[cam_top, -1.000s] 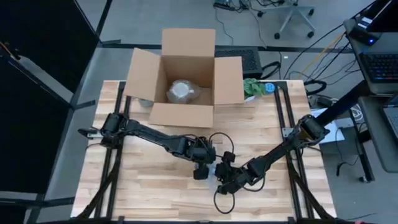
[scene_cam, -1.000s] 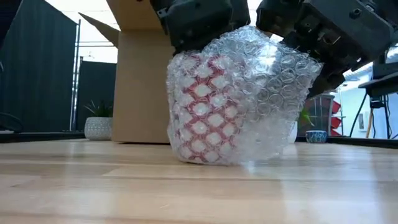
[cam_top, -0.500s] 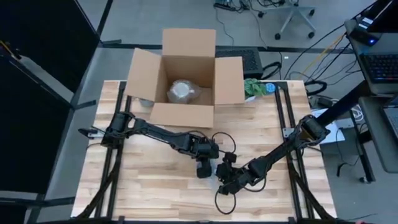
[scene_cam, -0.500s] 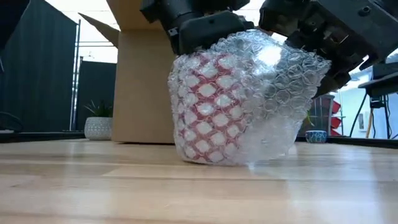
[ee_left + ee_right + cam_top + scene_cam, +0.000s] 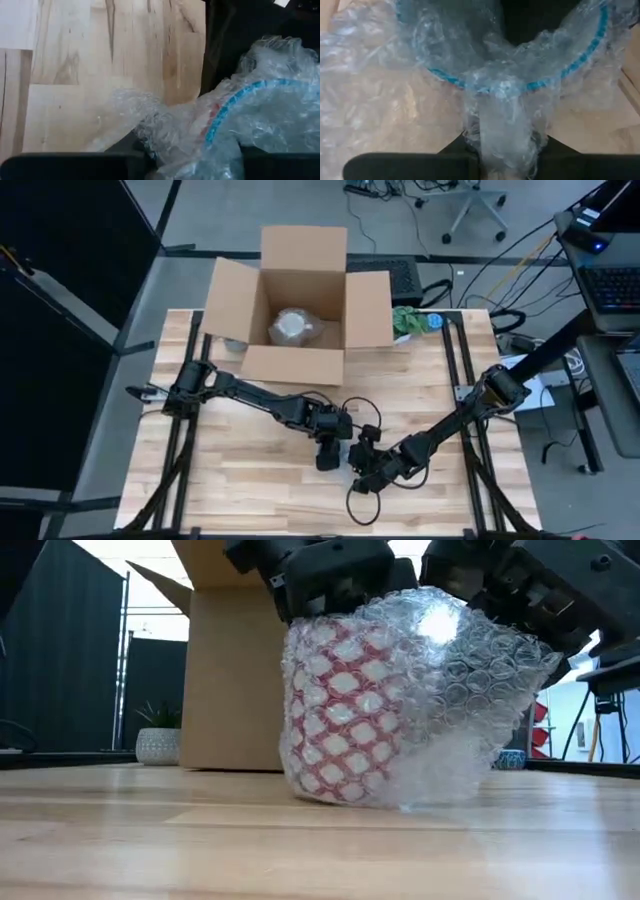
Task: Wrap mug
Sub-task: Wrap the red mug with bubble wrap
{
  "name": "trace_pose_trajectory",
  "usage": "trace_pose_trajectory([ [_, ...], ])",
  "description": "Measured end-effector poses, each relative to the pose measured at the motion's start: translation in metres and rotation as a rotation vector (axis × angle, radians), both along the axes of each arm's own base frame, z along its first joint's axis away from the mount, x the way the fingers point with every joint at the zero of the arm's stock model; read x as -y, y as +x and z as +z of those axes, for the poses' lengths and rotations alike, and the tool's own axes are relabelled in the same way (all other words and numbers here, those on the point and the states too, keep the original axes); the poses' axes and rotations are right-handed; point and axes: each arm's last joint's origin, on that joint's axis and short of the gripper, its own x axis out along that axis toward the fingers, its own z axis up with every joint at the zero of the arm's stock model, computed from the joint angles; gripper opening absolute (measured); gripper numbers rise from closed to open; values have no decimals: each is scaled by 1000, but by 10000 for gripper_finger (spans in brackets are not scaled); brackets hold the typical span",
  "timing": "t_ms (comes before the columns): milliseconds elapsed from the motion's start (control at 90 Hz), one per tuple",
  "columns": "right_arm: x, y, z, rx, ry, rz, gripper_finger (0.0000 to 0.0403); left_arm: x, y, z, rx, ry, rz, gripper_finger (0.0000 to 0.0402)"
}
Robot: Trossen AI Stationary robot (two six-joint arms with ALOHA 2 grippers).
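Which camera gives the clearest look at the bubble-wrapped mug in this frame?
The low view: the mug shows side-on, red and white through the bubble wrap, resting on the table. In the high view the arms nearly cover it. Both wrist views show only its blue rim under crumpled wrap.
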Motion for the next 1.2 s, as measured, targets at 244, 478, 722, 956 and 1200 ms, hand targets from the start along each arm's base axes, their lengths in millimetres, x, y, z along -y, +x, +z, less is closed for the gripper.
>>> trace_pose_trajectory([
  [244,-1,-1,0,1,2,-3,45,1,3,4,11,-47,-41,94],
  [478,-3,-2,0,-3,10,6,45,3,7,8,20,-59,-23,226],
  [722,-3,-1,0,-1,12,4,46,-1,5,15,8,-64,-13,282],
  [956,-3,0,0,2,5,8,45,7,-3,43,76,-40,-43,285],
  [1200,-2,0,0,2,-1,4,45,17,-12,74,153,-43,-94,285],
])
